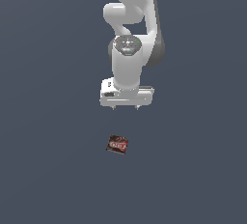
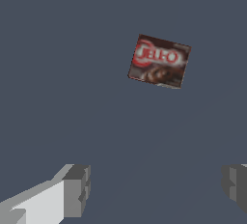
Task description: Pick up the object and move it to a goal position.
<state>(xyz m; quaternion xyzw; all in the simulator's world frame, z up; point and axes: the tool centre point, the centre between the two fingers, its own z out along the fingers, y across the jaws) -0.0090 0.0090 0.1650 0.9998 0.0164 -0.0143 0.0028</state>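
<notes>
The object [image 1: 117, 144] is a small flat dark-brown box with a red-and-white label, lying face up on the dark grey floor. In the wrist view the object [image 2: 159, 61] lies ahead of the fingers, slightly turned. My gripper [image 1: 125, 107] hangs above the floor, farther back than the box and apart from it. Its two short fingertips [image 1: 114, 107] point down and stand wide apart. In the wrist view my gripper [image 2: 157, 189] is open, with only bare floor between the grey fingers [image 2: 77, 189].
The white arm [image 1: 132, 20] rises behind the gripper toward the top of the exterior view. A plain dark grey surface [image 1: 48, 170] lies all around the box.
</notes>
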